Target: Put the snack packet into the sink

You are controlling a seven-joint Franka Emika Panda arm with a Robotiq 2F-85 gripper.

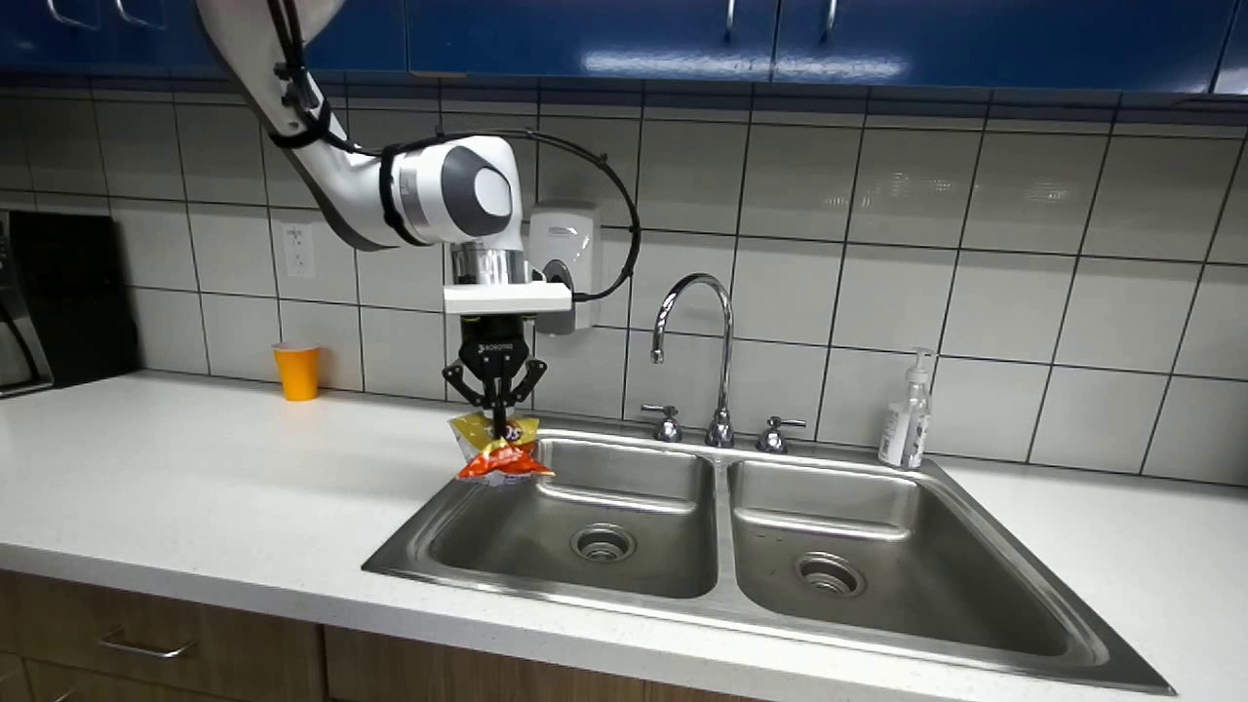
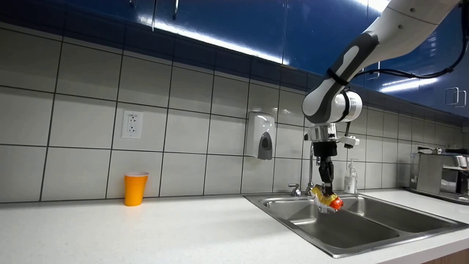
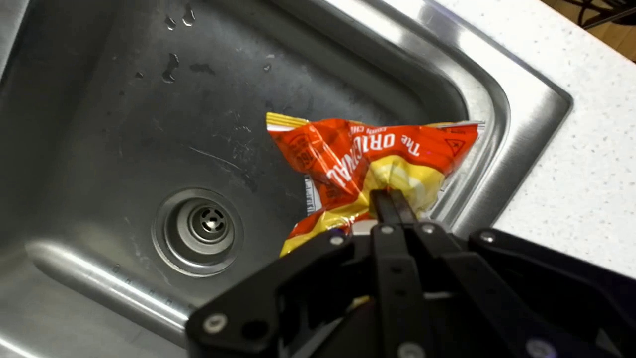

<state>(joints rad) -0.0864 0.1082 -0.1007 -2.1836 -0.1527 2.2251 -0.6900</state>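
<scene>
One red and yellow snack packet (image 3: 348, 149) is hanging in the air over a bowl (image 3: 124, 124) of the sink (image 1: 723, 546), near its corner. One black gripper (image 1: 499, 429) is holding it, and its two fingers (image 3: 381, 209) are pinching the packet between them. The one shiny sink is sitting in the white counter (image 1: 195, 468), and its two bowls are showing two round drains (image 1: 603, 543). One tall tap (image 1: 726, 361) is standing behind, with two handles (image 1: 667, 425) beside it. One orange cup (image 1: 297, 372) is standing by the tile wall (image 1: 785, 195), and one pump bottle (image 1: 907, 429) is standing near the sink's back edge. One white dispenser (image 2: 261, 135) is hanging on the wall, and blue cupboards (image 1: 585, 34) are shining above.
</scene>
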